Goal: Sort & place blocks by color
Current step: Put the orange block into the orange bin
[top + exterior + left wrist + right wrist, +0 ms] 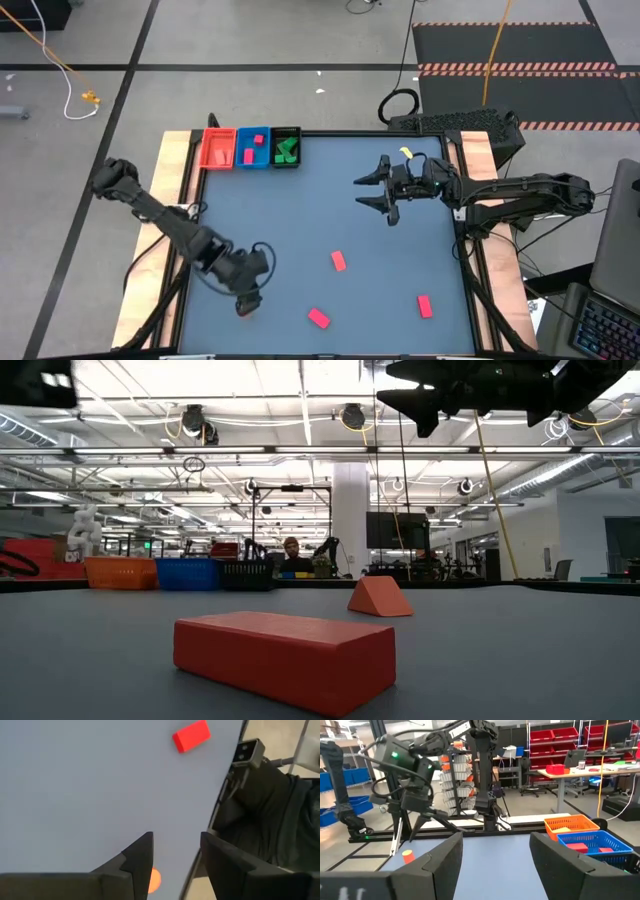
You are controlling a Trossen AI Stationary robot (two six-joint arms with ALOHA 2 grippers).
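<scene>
Three pink-red blocks lie flat on the dark table: one mid-table [338,261], two near the near edge [319,318] [425,305]. My left gripper [247,303] is well above the table's near left part, open [176,840]. A small salmon-orange block [155,879] stands on the table [408,855] well below its fingers. My right gripper [362,192] hangs open, high above the table's right half [440,400], touching nothing. Three trays stand at the far left edge: red [217,148], blue [252,147], black [286,147]. My left gripper comes from above with its fingers still well above the salmon-orange block [155,879], which rests on the table. The block lies well below the fingers. Neither finger touches it.
The blue tray holds pink-red blocks and the black tray green ones [288,150]. The table's near edge [215,810] runs close to my left gripper, with a pink-red block [191,736] a short way off. A person [291,550] sits in the room beyond the table.
</scene>
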